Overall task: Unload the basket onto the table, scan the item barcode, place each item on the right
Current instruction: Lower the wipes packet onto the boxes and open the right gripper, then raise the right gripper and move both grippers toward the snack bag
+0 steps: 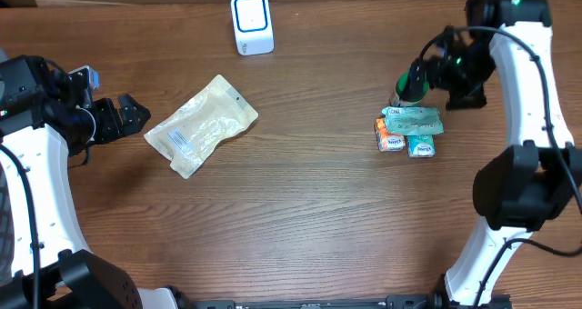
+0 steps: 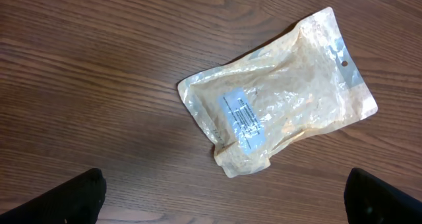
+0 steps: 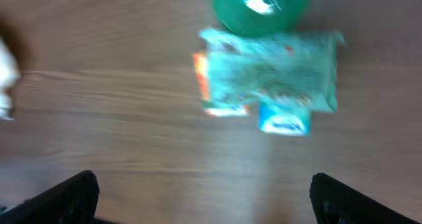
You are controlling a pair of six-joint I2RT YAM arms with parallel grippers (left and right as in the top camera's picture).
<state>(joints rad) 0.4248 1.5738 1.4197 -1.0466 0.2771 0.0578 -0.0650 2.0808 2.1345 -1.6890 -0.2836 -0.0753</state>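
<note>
The pouch [image 2: 277, 99] lies flat just ahead of the left gripper [image 2: 224, 188], whose jaws stand wide apart, holding nothing.

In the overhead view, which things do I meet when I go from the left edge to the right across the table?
left gripper → clear pouch → white scanner → pile of small packets

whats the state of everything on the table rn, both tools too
pouch, lying flat, label up, not held
scanner, standing, nothing held up to it
packets, piled flat, teal one on top, not held
green thing, against the packets, too blurred to tell more
left tool, open, empty, near the pouch
right tool, open, empty, over the packets
</note>
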